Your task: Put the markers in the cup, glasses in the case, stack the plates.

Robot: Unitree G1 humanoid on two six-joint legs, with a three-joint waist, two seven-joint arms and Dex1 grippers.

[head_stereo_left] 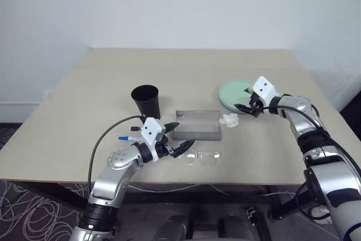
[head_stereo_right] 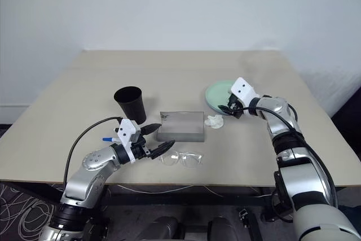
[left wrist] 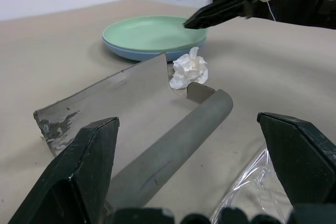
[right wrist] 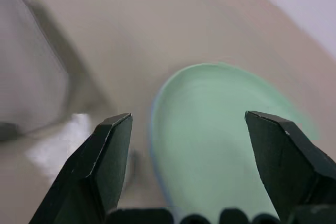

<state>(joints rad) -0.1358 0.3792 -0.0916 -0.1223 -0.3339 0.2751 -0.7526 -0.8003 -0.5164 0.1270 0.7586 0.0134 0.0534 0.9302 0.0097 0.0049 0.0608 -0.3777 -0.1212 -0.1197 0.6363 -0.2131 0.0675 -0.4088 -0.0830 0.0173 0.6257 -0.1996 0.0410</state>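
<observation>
Mint plate [head_stereo_left: 232, 93] stacked on blue plate [left wrist: 128, 52] near worktop [head_stereo_left: 186, 66] right edge; our right pincer [head_stereo_left: 248, 104] part open above rim, empty. Left pincer [head_stereo_left: 179, 136] wide, empty, between case [head_stereo_left: 196, 125] and glasses [head_stereo_left: 200, 158]. Cup [head_stereo_left: 146, 101] upright left of case; far worktop open.

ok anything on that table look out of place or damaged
A small crumpled white scrap lies between the grey case and the stacked plates; it looks like litter. The case's open flap is scuffed and worn at one corner. The glasses lie near the table's front edge.
</observation>
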